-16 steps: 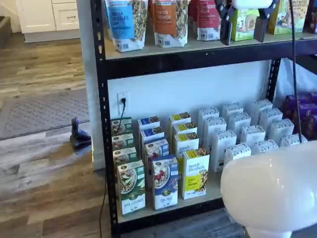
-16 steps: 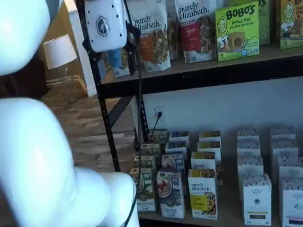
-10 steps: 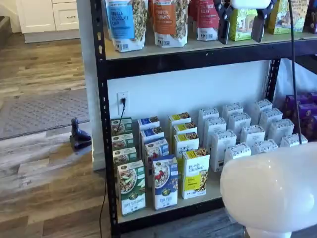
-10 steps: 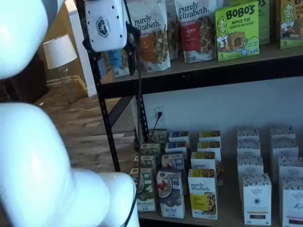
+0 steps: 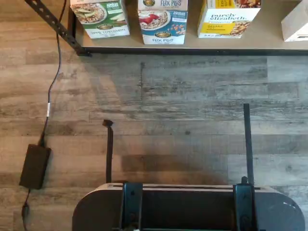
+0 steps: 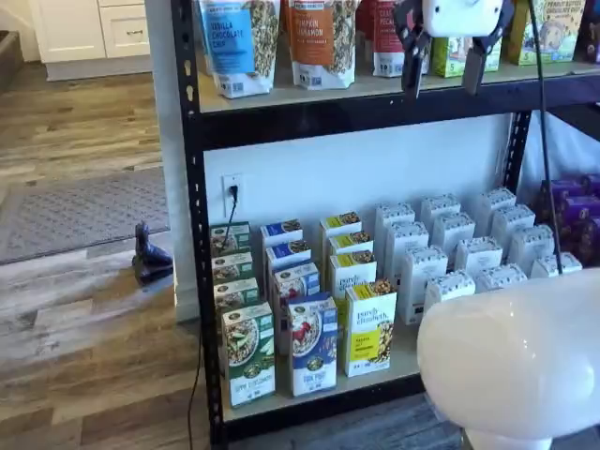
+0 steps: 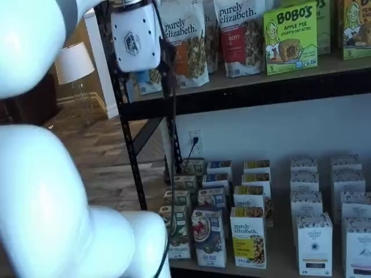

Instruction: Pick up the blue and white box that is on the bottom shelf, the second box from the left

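The wrist view looks down on grey-brown wood plank flooring (image 5: 183,96); along the far edge runs the bottom shelf (image 5: 269,41), a pale beige board with a black front rail; on it stand the fronts of a green-and-white carton (image 5: 100,18), the blue and white box (image 5: 162,21) just beside it, a yellow-and-white carton (image 5: 227,18) and the corner of a pale carton (image 5: 294,23); a black cable (image 5: 52,82) trails over the floor to a dark power brick (image 5: 34,166); a dark rounded mount (image 5: 187,209) with two thin black uprights fills the near edge.
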Robot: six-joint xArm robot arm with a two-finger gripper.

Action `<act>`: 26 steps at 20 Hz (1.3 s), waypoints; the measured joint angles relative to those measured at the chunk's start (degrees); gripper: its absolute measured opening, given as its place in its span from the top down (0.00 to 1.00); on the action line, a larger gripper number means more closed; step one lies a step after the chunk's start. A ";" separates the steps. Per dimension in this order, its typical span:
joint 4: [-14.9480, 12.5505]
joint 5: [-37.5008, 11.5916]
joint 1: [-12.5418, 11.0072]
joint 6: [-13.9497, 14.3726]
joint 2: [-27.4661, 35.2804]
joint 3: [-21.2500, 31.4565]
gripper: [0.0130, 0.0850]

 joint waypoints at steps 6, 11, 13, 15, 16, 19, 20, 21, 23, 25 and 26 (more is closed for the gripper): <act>0.70 -3.83 -0.42 -0.44 0.62 4.98 0.00; -0.67 -8.30 1.63 1.11 0.54 10.39 0.00; -1.05 -10.14 2.30 1.68 0.41 12.50 0.00; -1.37 -12.53 2.89 2.17 -0.08 14.74 0.00; -1.22 -13.84 2.99 2.26 -0.38 15.91 0.00; -0.50 -17.20 3.29 2.48 -1.02 18.82 0.00; -0.23 -18.16 3.36 2.50 -1.14 19.69 0.00; 0.14 -19.52 3.47 2.54 -1.26 20.88 0.00; 0.19 -22.12 4.11 3.02 -1.39 23.12 0.00; -0.69 -24.44 5.28 4.18 -1.27 25.05 0.00; -2.19 -25.73 6.52 5.53 -1.06 26.01 0.00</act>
